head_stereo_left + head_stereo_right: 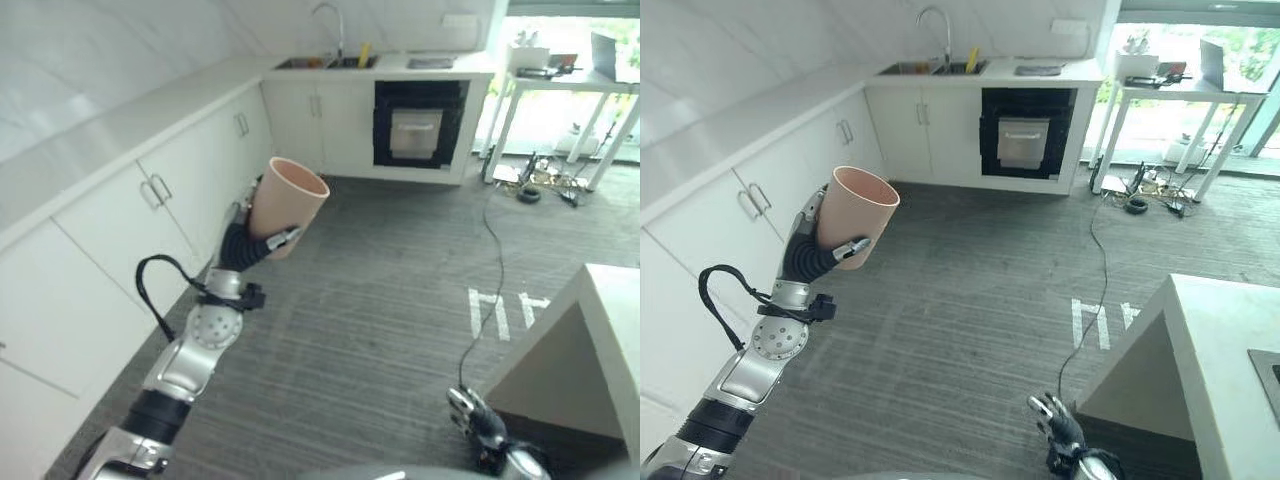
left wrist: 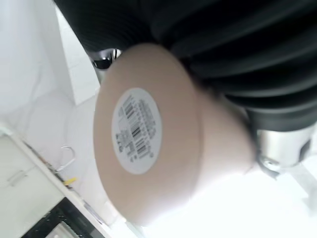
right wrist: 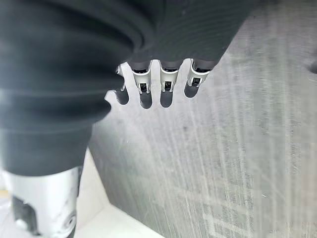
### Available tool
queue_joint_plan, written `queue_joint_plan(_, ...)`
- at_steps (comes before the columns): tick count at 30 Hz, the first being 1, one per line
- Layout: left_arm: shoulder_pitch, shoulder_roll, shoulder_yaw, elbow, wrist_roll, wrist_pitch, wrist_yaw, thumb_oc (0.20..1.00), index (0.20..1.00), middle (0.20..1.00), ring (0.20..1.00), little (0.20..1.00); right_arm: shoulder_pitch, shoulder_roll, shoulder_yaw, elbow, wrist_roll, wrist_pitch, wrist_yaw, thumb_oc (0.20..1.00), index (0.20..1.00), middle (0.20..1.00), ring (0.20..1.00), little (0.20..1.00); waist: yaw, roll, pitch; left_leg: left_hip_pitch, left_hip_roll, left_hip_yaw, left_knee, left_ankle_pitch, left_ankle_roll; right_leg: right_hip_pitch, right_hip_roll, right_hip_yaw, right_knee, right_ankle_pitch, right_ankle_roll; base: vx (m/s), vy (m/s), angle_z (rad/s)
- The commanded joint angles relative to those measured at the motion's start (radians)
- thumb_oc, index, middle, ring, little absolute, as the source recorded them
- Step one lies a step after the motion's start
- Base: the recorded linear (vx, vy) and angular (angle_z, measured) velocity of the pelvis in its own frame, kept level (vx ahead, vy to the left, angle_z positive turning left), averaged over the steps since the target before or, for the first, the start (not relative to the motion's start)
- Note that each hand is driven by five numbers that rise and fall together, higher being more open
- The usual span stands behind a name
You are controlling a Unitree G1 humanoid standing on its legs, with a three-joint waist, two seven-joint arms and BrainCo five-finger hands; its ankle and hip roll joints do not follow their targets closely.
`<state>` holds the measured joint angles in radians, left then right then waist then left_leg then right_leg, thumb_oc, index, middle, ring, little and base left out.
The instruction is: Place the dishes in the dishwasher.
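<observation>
Several silver fingers (image 1: pixel 852 247) of the left hand (image 1: pixel 243 245) are wrapped round a pinkish-beige cup (image 1: pixel 287 205), which is gripped by its lower wall and held up in the air, tilted, with its open mouth turned up and away from the robot. On the cup's flat base a round white sticker (image 2: pixel 136 130) is seen in the left wrist view. The right hand (image 3: pixel 153 87) is hung low near the grey floor (image 1: pixel 400 290), its fingers (image 3: pixel 167 91) kept relaxed and holding nothing. White cabinets (image 1: pixel 130 215) are ranged along the robot's left, under a pale countertop (image 1: pixel 120 125). At the far end a sink with a curved tap (image 1: pixel 332 20) is set into the counter, and below it a dark open appliance bay (image 1: pixel 418 125) is seen. A white table (image 1: pixel 570 85) is stood by the window.
</observation>
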<state>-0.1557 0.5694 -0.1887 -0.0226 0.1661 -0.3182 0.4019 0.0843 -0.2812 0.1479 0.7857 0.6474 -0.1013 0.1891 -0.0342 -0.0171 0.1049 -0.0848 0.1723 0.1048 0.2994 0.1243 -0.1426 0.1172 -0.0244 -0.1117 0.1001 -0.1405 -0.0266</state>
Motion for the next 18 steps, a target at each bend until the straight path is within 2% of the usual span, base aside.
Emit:
queue_joint_plan(1, -0.086, 0.015, 0.059, -0.015, -0.047, -0.056, -0.003, 0.2, 0.2, 0.2, 0.2, 0.2, -0.033, -0.015, -0.007, 0.025, -0.006, -0.047, 0.027, 1.0, 1.0, 1.0, 1.0, 1.0, -0.025, 0.008, 0.027, 0.004, -0.103, 0.015, -0.116, -0.014, 0.084, 0.049, 0.062, 0.038, -0.025, 0.037, 0.036, 0.51, 0.189, 0.25)
queue_joint_plan(3, -0.072, 0.01, 0.062, -0.021, -0.081, -0.055, -0.018, 0.2, 0.2, 0.2, 0.2, 0.2, -0.02, -0.019, -0.002, 0.015, -0.01, -0.035, 0.017, 1.0, 1.0, 1.0, 1.0, 1.0, -0.012, 0.019, 0.031, -0.038, -0.072, 0.028, -0.244, 0.082, 0.055, 0.084, 0.056, 0.005, -0.05, 0.031, 0.036, 0.48, 0.199, 0.13)
queue_joint_plan(5, -0.062, 0.006, 0.065, -0.011, -0.08, -0.067, -0.023, 0.2, 0.2, 0.2, 0.2, 0.2, -0.004, -0.025, -0.002, 0.016, 0.002, -0.035, 0.021, 1.0, 1.0, 1.0, 1.0, 1.0, -0.013, 0.022, 0.033, -0.066, -0.042, 0.073, -0.283, 0.129, 0.037, 0.099, 0.045, -0.032, -0.059, 0.03, 0.04, 0.53, 0.244, -0.07)
queue_joint_plan(6, -0.058, 0.002, 0.065, 0.004, -0.073, -0.081, -0.022, 0.2, 0.2, 0.2, 0.2, 0.2, 0.008, -0.028, 0.0, 0.019, -0.003, -0.036, 0.025, 1.0, 1.0, 1.0, 1.0, 1.0, -0.025, 0.023, 0.026, -0.05, -0.033, 0.129, -0.304, 0.101, 0.029, 0.108, 0.024, -0.064, -0.039, 0.002, 0.054, 0.62, 0.356, -0.12)
queue_joint_plan(7, -0.055, 0.003, 0.066, 0.011, -0.066, -0.084, -0.02, 0.2, 0.2, 0.2, 0.2, 0.2, 0.009, -0.027, 0.005, 0.023, -0.007, -0.033, 0.021, 1.0, 1.0, 1.0, 1.0, 1.0, -0.022, 0.026, 0.026, -0.045, -0.035, 0.134, -0.307, 0.083, 0.049, 0.105, 0.019, -0.064, -0.01, -0.015, 0.056, 0.7, 0.438, -0.09)
queue_joint_plan(8, -0.052, 0.007, 0.062, 0.022, -0.065, -0.084, -0.024, 0.2, 0.2, 0.2, 0.2, 0.2, 0.006, -0.022, 0.004, 0.033, 0.008, -0.018, 0.011, 1.0, 1.0, 1.0, 1.0, 1.0, -0.012, 0.022, 0.02, -0.034, -0.059, 0.104, -0.292, 0.026, 0.073, 0.119, 0.006, -0.046, 0.026, -0.044, 0.066, 0.52, 0.352, -0.08)
queue_joint_plan(9, -0.054, 0.008, 0.061, 0.031, -0.065, -0.094, -0.026, 0.2, 0.2, 0.2, 0.2, 0.2, 0.008, -0.016, 0.0, 0.043, 0.025, -0.015, 0.01, 1.0, 1.0, 1.0, 1.0, 1.0, -0.001, 0.019, 0.014, -0.03, -0.082, 0.075, -0.276, -0.003, 0.088, 0.134, -0.001, -0.032, 0.046, -0.062, 0.074, 0.57, 0.345, -0.36)
queue_joint_plan(11, -0.066, 0.008, 0.061, 0.041, -0.062, -0.103, -0.049, 0.2, 0.2, 0.2, 0.2, 0.2, 0.02, -0.001, -0.01, 0.058, 0.039, -0.034, 0.005, 1.0, 1.0, 1.0, 1.0, 1.0, 0.003, 0.014, -0.001, -0.018, -0.113, 0.063, -0.254, -0.039, 0.114, 0.134, -0.015, -0.028, 0.088, -0.048, 0.093, 0.46, 0.293, -0.78)
queue_joint_plan(14, -0.117, 0.01, 0.023, 0.065, -0.044, -0.091, -0.076, 0.2, 0.2, 0.2, 0.2, 0.2, 0.042, 0.023, -0.028, 0.042, 0.053, -0.058, -0.016, 1.0, 1.0, 1.0, 1.0, 1.0, -0.01, 0.007, -0.014, 0.028, -0.177, 0.053, -0.252, -0.089, 0.175, 0.077, -0.069, -0.028, 0.334, 0.088, 0.167, 0.46, 0.358, 0.2)
queue_joint_plan(15, -0.139, 0.018, -0.006, 0.078, -0.031, -0.074, -0.069, 0.2, 0.2, 0.2, 0.2, 0.2, 0.058, 0.037, -0.027, 0.006, 0.05, -0.053, -0.035, 1.0, 1.0, 1.0, 1.0, 1.0, -0.022, 0.013, -0.011, 0.054, -0.2, 0.048, -0.249, -0.12, 0.204, 0.008, -0.096, -0.029, 0.516, 0.165, 0.2, 0.53, 0.444, 1.07)
queue_joint_plan(16, -0.141, 0.035, -0.02, 0.085, -0.038, -0.068, -0.058, 0.2, 0.2, 0.2, 0.2, 0.2, 0.055, 0.051, -0.016, -0.002, 0.027, -0.047, -0.025, 1.0, 1.0, 1.0, 1.0, 1.0, -0.026, 0.031, 0.008, 0.118, -0.216, 0.06, -0.257, -0.144, 0.22, -0.135, -0.142, -0.051, 0.684, 0.226, 0.197, 0.51, 0.377, 0.7)
queue_joint_plan(17, -0.138, 0.037, -0.02, 0.081, -0.041, -0.073, -0.056, 0.2, 0.2, 0.2, 0.2, 0.2, 0.05, 0.051, -0.012, 0.002, 0.019, -0.046, -0.015, 1.0, 1.0, 1.0, 1.0, 1.0, -0.028, 0.035, 0.011, 0.126, -0.215, 0.062, -0.261, -0.145, 0.219, -0.159, -0.118, -0.055, 0.666, 0.221, 0.194, 0.48, 0.198, -0.11)
queue_joint_plan(18, -0.12, 0.047, -0.009, 0.065, -0.039, -0.088, -0.055, 0.2, 0.2, 0.2, 0.2, 0.2, 0.045, 0.045, 0.0, -0.011, 0.01, -0.038, -0.005, 1.0, 1.0, 1.0, 1.0, 1.0, -0.047, 0.035, 0.027, 0.17, -0.224, 0.051, -0.276, -0.153, 0.217, -0.219, -0.052, -0.071, 0.586, 0.205, 0.187, 0.42, -0.056, -0.55)
